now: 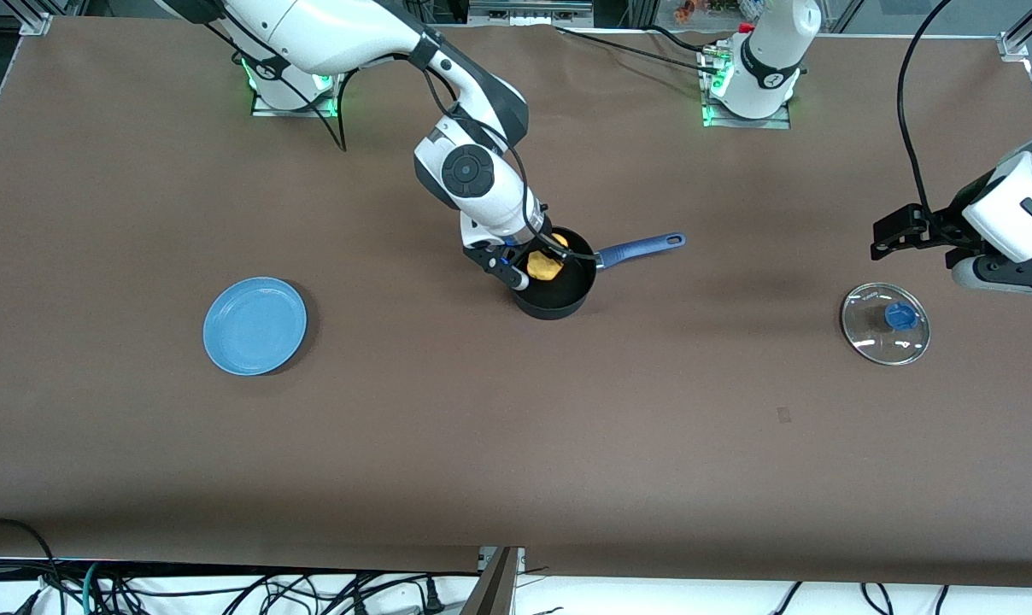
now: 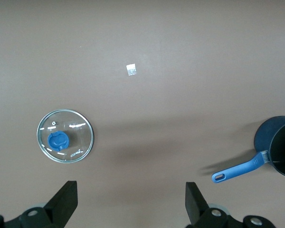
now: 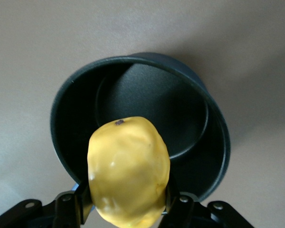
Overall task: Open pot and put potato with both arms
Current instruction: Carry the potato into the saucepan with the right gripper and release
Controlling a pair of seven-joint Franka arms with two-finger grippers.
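The black pot [image 1: 559, 289] with its blue handle [image 1: 640, 248] stands open at the table's middle; it also shows in the right wrist view [image 3: 147, 102] and the left wrist view [image 2: 278, 145]. My right gripper [image 1: 535, 261] is opening to let go of the yellow potato [image 1: 544, 266] over the pot's mouth; the potato fills the right wrist view [image 3: 128, 171]. The glass lid [image 1: 885, 324] with its blue knob lies flat on the table toward the left arm's end, also in the left wrist view [image 2: 65, 136]. My left gripper [image 2: 131, 204] is open and empty, up above the table beside the lid.
A flat blue plate [image 1: 255, 325] lies toward the right arm's end of the table. A small scrap of tape [image 1: 783, 415] lies nearer the front camera than the lid. Cables run along the table's front edge.
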